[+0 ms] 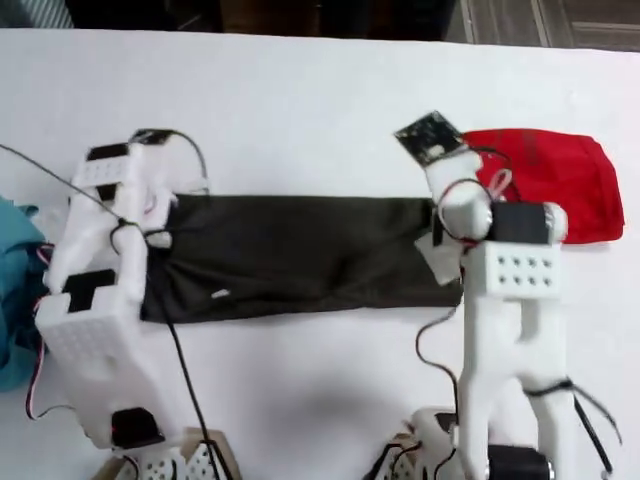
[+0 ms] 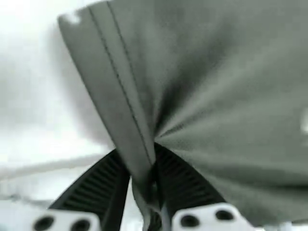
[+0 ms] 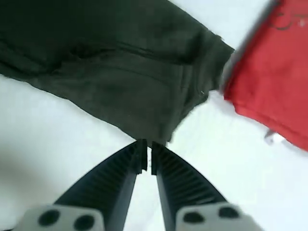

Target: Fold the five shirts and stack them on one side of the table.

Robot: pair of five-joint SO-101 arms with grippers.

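A dark shirt lies folded into a long strip across the middle of the white table. At its left end my left gripper is shut on the stitched hem. In the left wrist view the dark shirt bunches and rises from the left gripper. My right gripper is at the strip's right end. In the right wrist view the right gripper is shut, its tips touching the edge of the dark shirt, with no cloth visibly between them.
A folded red shirt lies at the back right, just beyond the dark strip's end; this red shirt is also in the right wrist view. Teal cloth is heaped at the table's left edge. Cables trail by both arm bases.
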